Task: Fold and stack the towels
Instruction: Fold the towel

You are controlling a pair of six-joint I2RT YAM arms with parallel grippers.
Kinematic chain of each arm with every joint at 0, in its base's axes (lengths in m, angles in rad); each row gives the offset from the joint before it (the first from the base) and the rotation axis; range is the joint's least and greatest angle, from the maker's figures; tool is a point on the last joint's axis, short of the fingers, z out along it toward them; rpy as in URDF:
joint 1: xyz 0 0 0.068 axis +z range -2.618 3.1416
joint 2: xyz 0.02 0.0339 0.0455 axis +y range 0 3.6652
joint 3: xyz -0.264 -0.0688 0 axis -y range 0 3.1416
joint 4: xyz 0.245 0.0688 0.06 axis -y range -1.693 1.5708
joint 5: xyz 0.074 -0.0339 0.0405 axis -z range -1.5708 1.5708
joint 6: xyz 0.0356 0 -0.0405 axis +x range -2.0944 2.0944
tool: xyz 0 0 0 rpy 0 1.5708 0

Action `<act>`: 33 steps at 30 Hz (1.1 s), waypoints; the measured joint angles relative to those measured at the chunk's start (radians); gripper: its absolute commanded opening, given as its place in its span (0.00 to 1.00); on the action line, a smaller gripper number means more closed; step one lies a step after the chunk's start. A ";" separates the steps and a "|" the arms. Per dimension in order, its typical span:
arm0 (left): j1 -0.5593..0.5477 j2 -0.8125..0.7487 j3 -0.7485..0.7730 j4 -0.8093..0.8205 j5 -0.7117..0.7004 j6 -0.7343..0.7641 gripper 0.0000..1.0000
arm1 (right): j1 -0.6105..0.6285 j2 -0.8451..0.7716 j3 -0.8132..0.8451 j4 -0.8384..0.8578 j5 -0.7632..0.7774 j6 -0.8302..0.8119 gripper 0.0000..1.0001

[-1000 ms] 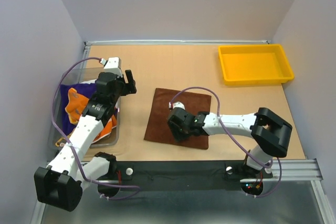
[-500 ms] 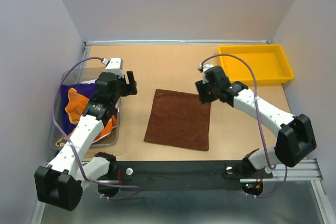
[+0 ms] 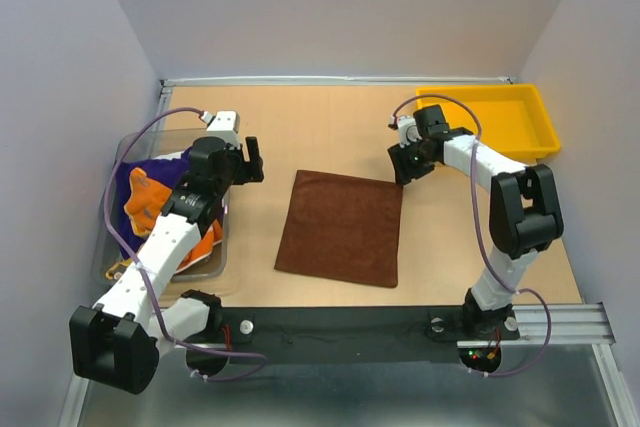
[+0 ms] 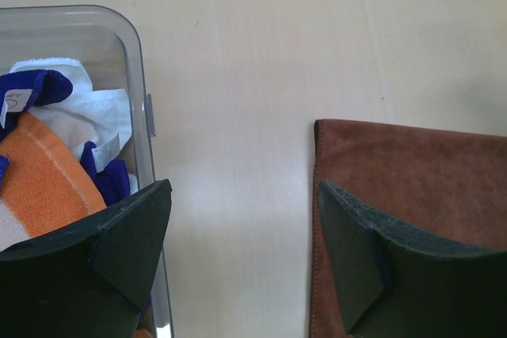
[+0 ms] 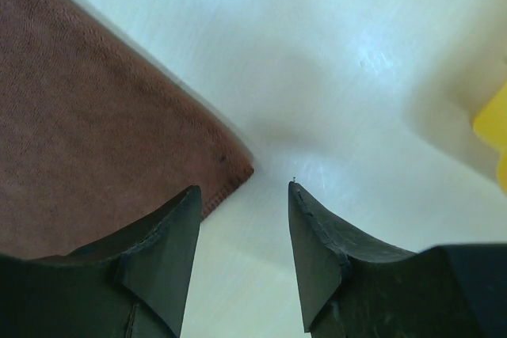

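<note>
Right end effector (image 5: 242, 195) spread, empty, beside brown towel (image 5: 87, 108) corner, seen overhead.

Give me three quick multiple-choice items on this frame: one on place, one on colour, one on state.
1. Where does the right gripper hover?
A. over the yellow tray
B. at the brown towel's far right corner
C. inside the clear bin

2. What colour is the towel spread flat on the table?
A. dark brown
B. purple
C. orange

3. How does the left gripper stand?
A. shut on a towel
B. open, holding nothing
C. shut, empty

Answers:
1 B, the right wrist view shows the towel's corner just ahead of its fingers.
2 A, the only flat cloth is brown.
3 B, its fingers stand wide over bare table between the bin and the towel.
</note>
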State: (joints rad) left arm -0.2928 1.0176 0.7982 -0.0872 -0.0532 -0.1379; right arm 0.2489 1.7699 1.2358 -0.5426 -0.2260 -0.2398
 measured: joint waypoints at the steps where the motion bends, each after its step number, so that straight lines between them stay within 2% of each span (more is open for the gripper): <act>1: 0.000 0.002 0.000 0.000 0.001 0.000 0.85 | 0.000 0.017 0.011 0.002 -0.008 -0.008 0.53; 6: 0.000 0.012 0.000 0.000 0.017 0.003 0.84 | -0.001 0.091 0.045 0.001 -0.036 -0.040 0.52; 14: 0.000 0.035 0.000 0.000 0.037 0.006 0.85 | -0.001 0.136 0.047 0.003 -0.061 -0.063 0.42; 18: 0.000 0.048 0.000 0.011 0.122 0.022 0.84 | -0.001 0.136 0.043 0.003 -0.068 -0.077 0.26; 20: 0.000 0.068 0.001 0.029 0.177 0.032 0.84 | -0.001 0.136 0.040 0.002 -0.074 -0.080 0.14; 23: -0.002 0.140 0.031 0.027 0.231 0.061 0.84 | -0.001 0.136 0.039 -0.001 -0.084 -0.093 0.01; 28: -0.020 0.305 0.146 0.007 0.253 0.126 0.81 | -0.001 0.142 0.052 -0.012 -0.086 -0.157 0.01; 33: -0.053 0.484 0.297 -0.047 0.250 0.223 0.77 | 0.006 0.193 0.138 -0.032 -0.073 -0.256 0.01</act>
State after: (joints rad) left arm -0.3462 1.5017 1.0954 -0.1341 0.1970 0.0853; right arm 0.2554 1.9625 1.3739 -0.5751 -0.2993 -0.4957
